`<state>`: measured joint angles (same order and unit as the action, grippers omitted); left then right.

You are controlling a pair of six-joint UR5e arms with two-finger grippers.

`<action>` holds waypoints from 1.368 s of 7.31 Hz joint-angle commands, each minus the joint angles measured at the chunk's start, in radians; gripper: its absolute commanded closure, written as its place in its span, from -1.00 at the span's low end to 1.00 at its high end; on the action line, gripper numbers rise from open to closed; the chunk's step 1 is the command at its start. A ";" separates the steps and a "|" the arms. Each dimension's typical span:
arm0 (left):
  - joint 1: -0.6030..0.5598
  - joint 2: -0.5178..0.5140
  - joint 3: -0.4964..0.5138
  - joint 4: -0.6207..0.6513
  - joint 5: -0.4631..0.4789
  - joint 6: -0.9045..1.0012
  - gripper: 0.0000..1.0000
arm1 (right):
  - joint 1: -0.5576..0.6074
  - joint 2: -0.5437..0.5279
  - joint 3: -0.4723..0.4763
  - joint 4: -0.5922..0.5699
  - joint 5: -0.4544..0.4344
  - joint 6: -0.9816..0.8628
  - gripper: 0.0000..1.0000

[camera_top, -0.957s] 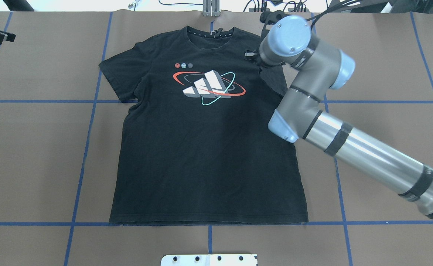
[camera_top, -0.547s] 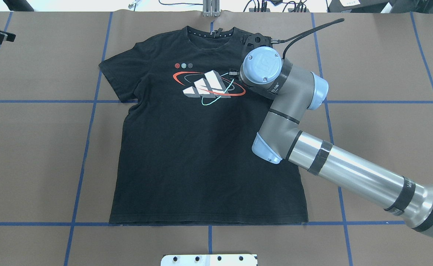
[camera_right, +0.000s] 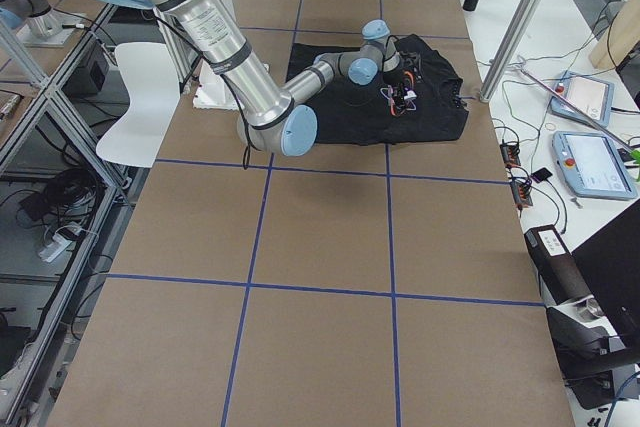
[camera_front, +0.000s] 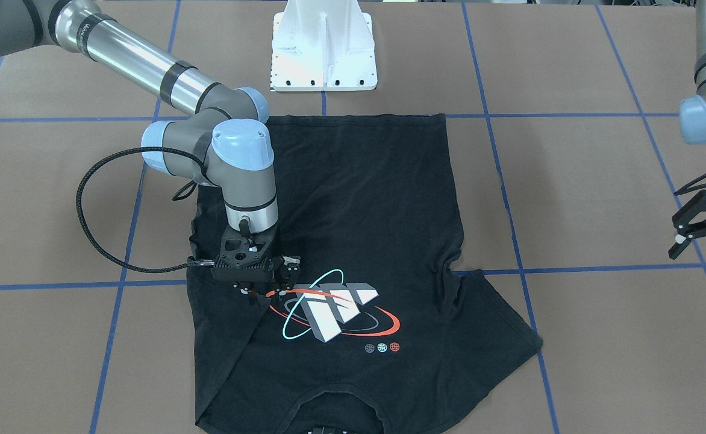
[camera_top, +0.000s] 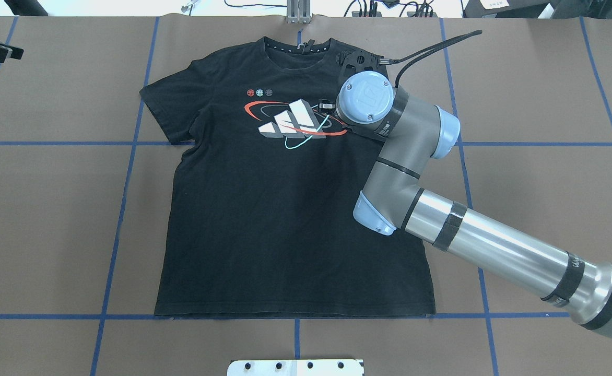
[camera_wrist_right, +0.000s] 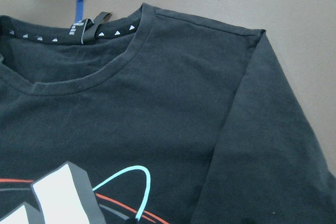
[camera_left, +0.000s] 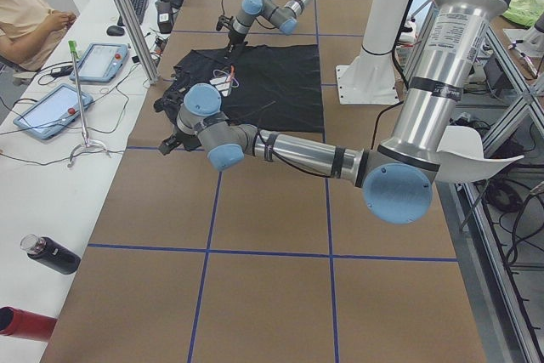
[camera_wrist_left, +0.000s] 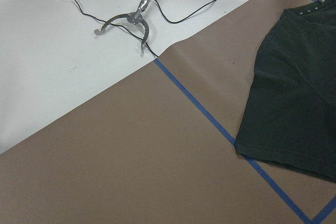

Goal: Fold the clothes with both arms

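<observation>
flat on the brown table (camera_top: pixel 50 209) lies the black t-shirt (camera_top: pixel 285 224), graphic side up, with its right sleeve folded inward over the chest. just at the edge of the orbit graphic (camera_front: pixel 329 310) sits the right gripper (camera_front: pixel 264 290) — its jaws are opening, letting go of the folded sleeve's cloth. well off to the side hangs the left gripper (camera_front: pixel 687 232), jaws apart and holding nothing.
</observation>
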<state>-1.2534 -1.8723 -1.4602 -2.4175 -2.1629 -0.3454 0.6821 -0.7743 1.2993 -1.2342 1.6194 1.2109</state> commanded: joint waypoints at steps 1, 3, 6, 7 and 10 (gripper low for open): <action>0.124 -0.103 0.064 0.000 0.170 -0.267 -1.00 | 0.101 -0.045 0.117 -0.123 0.150 -0.113 -0.99; 0.208 -0.175 0.223 -0.123 0.298 -0.406 -1.00 | 0.227 -0.175 0.219 -0.131 0.293 -0.302 -0.99; 0.337 -0.229 0.377 -0.224 0.495 -0.607 -0.93 | 0.353 -0.322 0.256 -0.111 0.388 -0.520 -0.99; 0.357 -0.249 0.414 -0.225 0.517 -0.624 -0.80 | 0.372 -0.376 0.253 -0.028 0.411 -0.549 -0.99; 0.382 -0.251 0.455 -0.247 0.545 -0.626 -0.37 | 0.383 -0.411 0.252 0.036 0.436 -0.553 -0.99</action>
<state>-0.8842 -2.1202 -1.0195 -2.6563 -1.6312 -0.9688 1.0613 -1.1769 1.5512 -1.2109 2.0500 0.6621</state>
